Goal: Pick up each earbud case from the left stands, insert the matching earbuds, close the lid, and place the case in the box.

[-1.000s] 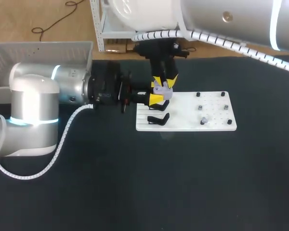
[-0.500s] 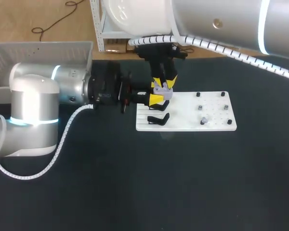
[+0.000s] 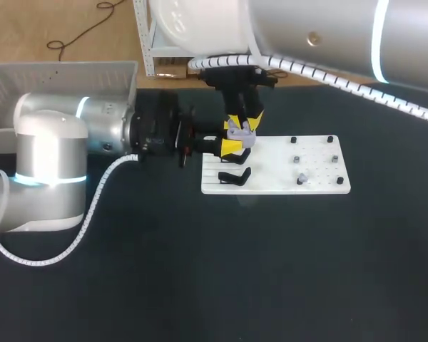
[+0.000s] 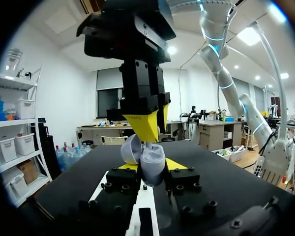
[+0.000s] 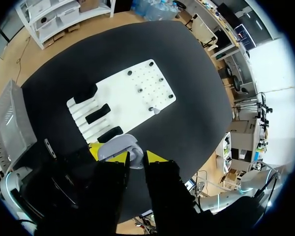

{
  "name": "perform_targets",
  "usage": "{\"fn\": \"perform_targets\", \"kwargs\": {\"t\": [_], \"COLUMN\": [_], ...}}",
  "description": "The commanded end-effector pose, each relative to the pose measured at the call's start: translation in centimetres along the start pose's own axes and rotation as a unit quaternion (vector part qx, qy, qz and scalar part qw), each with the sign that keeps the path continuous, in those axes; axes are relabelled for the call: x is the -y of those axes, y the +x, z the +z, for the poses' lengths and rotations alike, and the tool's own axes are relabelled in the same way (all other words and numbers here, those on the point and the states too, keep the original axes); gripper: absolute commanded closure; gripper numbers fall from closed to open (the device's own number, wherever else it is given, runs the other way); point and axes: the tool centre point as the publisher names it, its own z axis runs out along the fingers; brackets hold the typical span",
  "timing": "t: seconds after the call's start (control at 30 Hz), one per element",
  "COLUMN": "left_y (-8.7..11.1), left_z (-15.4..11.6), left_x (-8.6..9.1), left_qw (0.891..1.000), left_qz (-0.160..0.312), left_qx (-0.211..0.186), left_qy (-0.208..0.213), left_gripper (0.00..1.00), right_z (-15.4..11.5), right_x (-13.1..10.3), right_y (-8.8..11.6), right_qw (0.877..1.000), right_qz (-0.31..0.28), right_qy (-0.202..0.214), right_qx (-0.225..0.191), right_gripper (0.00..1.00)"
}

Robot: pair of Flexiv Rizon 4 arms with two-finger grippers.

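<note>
earbud case [image 4: 150, 161]: pale lavender, lid open and tilted back, held over the left end of the white board [image 3: 321, 187], beside the black stands [image 3: 234, 176].
left gripper [image 3: 232, 147]: lies level, yellow tips clamped on the case body from both sides.
right gripper [image 3: 242, 122]: points down from above, its tips at the open case by the lid; whether it grips anything cannot be told.
earbud [image 3: 302, 176]: one, small, among the pegs at the board's right end.
box [image 3: 28, 78]: grey, far left of the table.
</note>
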Motion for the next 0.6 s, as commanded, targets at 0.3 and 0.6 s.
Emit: {"fn": "perform_targets", "kwargs": {"t": [0.3,0.6], "left_y": [0.0,0.0], "left_z": [0.0,0.0], "left_x": [0.1,0.1], "left_qw": [1.0,1.0], "left_qz": [0.001,0.001], "left_qx": [0.0,0.0], "left_qy": [-0.002,-0.002], "left_gripper": [1.0,1.0], "right_z": [-0.4,-2.8], "right_x": [0.3,4.3], "right_y": [0.2,1.4], "right_qw": [1.0,0.995], "right_qz": [0.008,0.008], "right_qy": [-0.004,-0.103], "right_qx": [-0.01,-0.014], "right_gripper": [0.0,0.28]}}
